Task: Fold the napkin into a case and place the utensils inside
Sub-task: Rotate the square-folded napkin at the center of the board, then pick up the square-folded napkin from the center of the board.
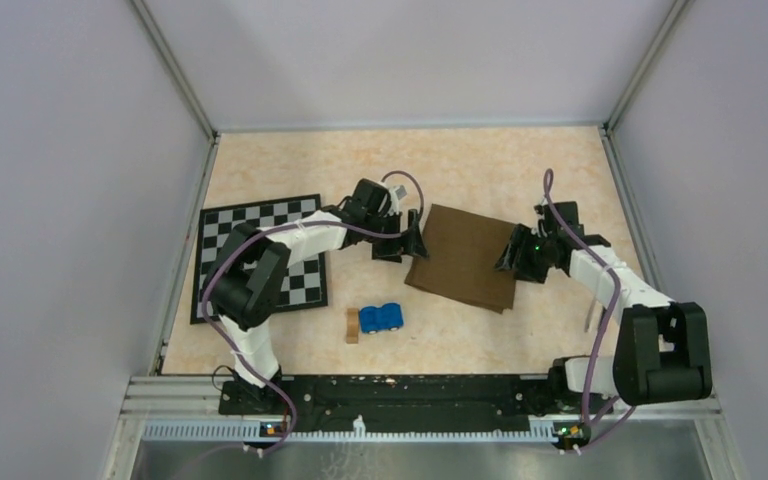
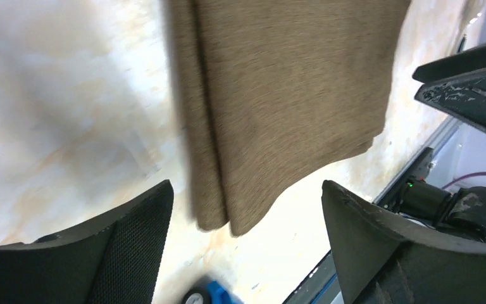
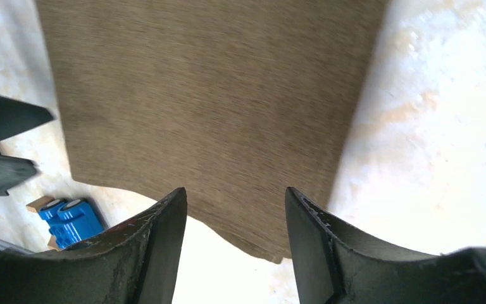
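The dark brown napkin (image 1: 465, 258) lies flat on the table, folded into a wide rectangle. Its layered edge (image 2: 205, 126) shows in the left wrist view. My left gripper (image 1: 402, 244) hovers at the napkin's left edge, open (image 2: 247, 187), with nothing between its fingers. My right gripper (image 1: 513, 262) is at the napkin's right edge, over its middle. Its jaws stand apart and the cloth (image 3: 209, 95) lies loose beneath them. Utensils show partly at the right, beneath the right arm.
A black-and-white checkered mat (image 1: 260, 255) lies at the left, partly under the left arm. A blue toy-like object (image 1: 381, 317) and a small tan wooden block (image 1: 351, 325) sit in front of the napkin. Walls enclose the table; a metal rail (image 1: 390, 390) runs along the near edge.
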You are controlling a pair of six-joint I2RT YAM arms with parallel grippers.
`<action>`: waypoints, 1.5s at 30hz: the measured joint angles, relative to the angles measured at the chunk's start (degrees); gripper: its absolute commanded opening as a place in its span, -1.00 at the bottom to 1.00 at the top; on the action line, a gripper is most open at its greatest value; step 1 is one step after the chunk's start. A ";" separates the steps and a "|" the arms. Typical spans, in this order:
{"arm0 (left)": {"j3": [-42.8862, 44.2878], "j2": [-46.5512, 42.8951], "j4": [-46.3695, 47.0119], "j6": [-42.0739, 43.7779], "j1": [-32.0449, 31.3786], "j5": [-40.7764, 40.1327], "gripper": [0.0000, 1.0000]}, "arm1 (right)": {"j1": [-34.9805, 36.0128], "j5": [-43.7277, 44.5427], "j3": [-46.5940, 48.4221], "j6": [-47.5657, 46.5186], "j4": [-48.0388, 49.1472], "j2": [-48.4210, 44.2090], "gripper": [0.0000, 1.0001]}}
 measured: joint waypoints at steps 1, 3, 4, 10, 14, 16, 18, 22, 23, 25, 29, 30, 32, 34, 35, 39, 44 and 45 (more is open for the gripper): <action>-0.61 -1.07 -0.52 -0.11 0.37 -1.05 0.54 | -1.14 -0.46 -0.59 0.13 -0.61 0.07 0.07; -2.34 -2.73 -1.07 -0.59 1.01 -1.95 0.21 | -2.69 -0.81 -1.40 1.03 -1.55 0.31 0.01; -3.17 -3.15 -1.16 -0.72 1.33 -1.90 0.09 | -3.28 -0.90 -2.05 1.53 -1.73 0.48 -0.05; -5.09 -2.54 -1.70 -0.96 1.16 -0.55 -0.27 | -3.85 -1.46 -6.12 4.59 -2.91 0.63 -0.17; -5.09 -2.54 -1.68 -0.44 0.96 -0.13 -0.28 | -3.87 0.26 -7.63 6.36 -4.50 0.02 -0.21; -5.09 -2.54 -1.70 -0.35 0.87 -0.11 -0.23 | -3.87 1.42 -7.63 6.97 -5.16 -0.57 -0.21; -5.11 -2.54 -1.70 -0.33 0.61 -0.17 -0.21 | -3.87 2.64 -7.63 7.45 -5.40 -0.87 -0.21; -5.11 -2.54 -1.66 -0.37 -0.50 -0.07 -0.23 | -3.87 3.82 -7.63 8.02 -5.46 -0.90 -0.21; -5.11 -2.54 -1.64 -0.39 -0.90 -0.04 -0.25 | -3.87 3.89 -7.63 8.07 -5.46 -0.87 -0.22; -5.11 -2.54 -1.62 -0.42 -1.57 -0.04 -0.27 | -3.87 3.96 -7.65 8.20 -5.40 -0.87 -0.23; -5.18 -2.54 -1.60 -0.44 -2.29 0.02 -0.31 | -3.87 3.67 -7.96 8.46 -4.96 -0.92 -0.23; -5.22 -2.54 -1.60 -0.46 -2.34 0.02 -0.34 | -3.87 3.54 -8.02 8.48 -4.94 -0.98 -0.23; -5.33 -2.54 -1.60 -0.46 -2.36 0.00 -0.37 | -3.87 3.34 -8.15 8.52 -4.81 -1.09 -0.24; -5.42 -2.54 -1.60 -0.52 -2.38 0.02 -0.38 | -3.87 2.84 -8.74 8.74 -4.42 -1.57 -0.24; -5.42 -2.54 -1.60 -0.55 -2.38 0.02 -0.39 | -3.87 2.62 -8.87 8.90 -4.44 -1.73 -0.23; -5.44 -2.54 -1.62 -0.55 -2.38 -0.15 -0.22 | -3.87 1.84 -9.57 9.09 -4.09 -2.43 -0.23; -5.44 -2.32 -1.81 -0.33 -2.40 -0.85 -0.20 | -3.87 0.98 -10.64 9.49 -3.76 -3.56 -0.28; -5.44 -2.23 -1.81 -0.33 -2.38 -0.87 -0.23 | -3.87 0.87 -10.73 9.51 -3.78 -3.63 -0.31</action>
